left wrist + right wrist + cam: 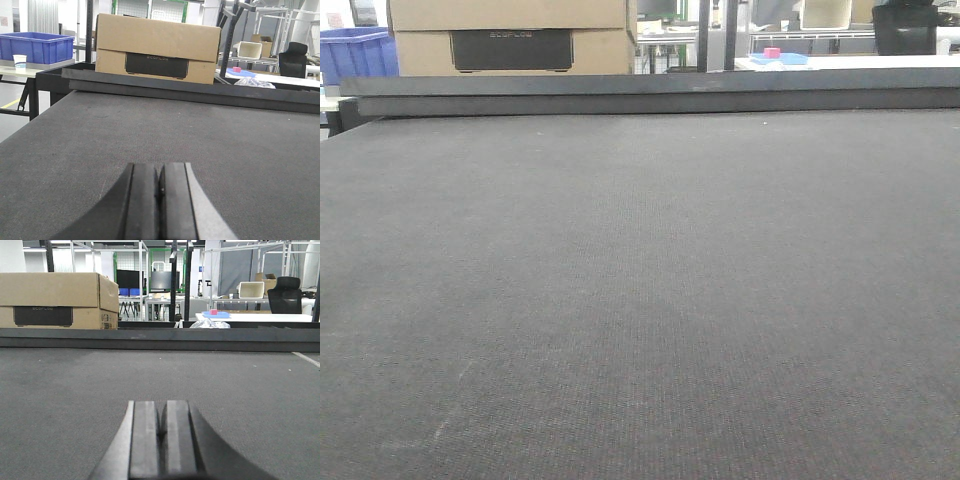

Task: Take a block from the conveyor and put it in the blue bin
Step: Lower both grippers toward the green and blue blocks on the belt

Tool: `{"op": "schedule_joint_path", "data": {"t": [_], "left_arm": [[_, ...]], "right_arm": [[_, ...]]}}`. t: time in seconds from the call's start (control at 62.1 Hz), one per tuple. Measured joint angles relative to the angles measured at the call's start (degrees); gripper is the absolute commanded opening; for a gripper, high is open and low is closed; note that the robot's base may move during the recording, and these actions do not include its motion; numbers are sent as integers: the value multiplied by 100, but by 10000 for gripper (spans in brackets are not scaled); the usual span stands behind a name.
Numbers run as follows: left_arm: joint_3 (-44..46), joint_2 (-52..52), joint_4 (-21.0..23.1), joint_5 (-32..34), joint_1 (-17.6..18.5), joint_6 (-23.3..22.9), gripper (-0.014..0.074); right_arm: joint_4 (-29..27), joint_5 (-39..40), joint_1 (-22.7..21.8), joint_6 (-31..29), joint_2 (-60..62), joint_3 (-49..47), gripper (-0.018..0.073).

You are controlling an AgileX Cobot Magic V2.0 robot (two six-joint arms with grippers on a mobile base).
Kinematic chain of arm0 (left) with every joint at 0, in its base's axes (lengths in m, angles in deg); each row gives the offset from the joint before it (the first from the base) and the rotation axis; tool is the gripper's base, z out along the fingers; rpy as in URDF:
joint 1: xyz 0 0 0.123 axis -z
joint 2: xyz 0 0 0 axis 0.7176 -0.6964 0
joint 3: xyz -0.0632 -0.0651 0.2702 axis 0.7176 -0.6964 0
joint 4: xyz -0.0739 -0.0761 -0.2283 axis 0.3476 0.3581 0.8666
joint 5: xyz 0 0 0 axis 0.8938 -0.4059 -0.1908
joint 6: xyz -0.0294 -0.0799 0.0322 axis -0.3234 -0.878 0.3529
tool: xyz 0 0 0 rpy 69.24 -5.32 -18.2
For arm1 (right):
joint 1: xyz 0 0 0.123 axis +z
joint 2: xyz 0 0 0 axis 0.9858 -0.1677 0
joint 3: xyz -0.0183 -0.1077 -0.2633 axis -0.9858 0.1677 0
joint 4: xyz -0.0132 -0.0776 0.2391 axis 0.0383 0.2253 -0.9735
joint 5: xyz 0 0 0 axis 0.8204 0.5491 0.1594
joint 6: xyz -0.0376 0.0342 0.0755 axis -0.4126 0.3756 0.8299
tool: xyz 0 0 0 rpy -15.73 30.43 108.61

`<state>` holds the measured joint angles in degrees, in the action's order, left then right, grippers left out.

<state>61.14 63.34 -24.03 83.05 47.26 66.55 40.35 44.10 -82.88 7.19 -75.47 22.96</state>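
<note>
Exterior front-facing view, taken up almost wholly by the conveyor (640, 300), its dark grey woven belt stretching flat to a raised dark rail (650, 92) along the far edge. Beyond that rail, toward the left, a large cardboard box (510, 35) with a black printed panel on its face. Further left, past the belt's corner, the blue bin (37, 47), standing on a side table (10, 71) well apart from both arms. On the right in the background, a black office chair (285, 290) behind a white table (260, 318). Low over the belt in the wrist views, the left gripper (159, 172) and right gripper (161, 412), each with black fingers pressed together and gripping nothing. On the white table, far beyond the rail, a shallow blue tray (216, 315) carrying a small pink block-like object (213, 312), too distant to identify further. Just beside the bin, a white paper cup (20, 61).
</note>
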Motion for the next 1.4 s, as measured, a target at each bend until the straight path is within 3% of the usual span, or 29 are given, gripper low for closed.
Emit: {"op": "schedule_joint_path", "data": {"t": [0.902,0.999,1.192,1.401], "left_arm": [[11,0,0,39,0,0,-111],[272,5,0,-270,0,0,-111],[1807,-117,-9,-1633,0,0,-111],[3391,-1279,-26,-3239,0,0,-111]], "right_arm": [[25,-72,0,0,0,-25,-167],[25,-714,0,0,2,-377,-167],[25,-1975,0,0,-76,-1767,-167],[25,-3162,0,0,-1111,-3096,-167]]}}
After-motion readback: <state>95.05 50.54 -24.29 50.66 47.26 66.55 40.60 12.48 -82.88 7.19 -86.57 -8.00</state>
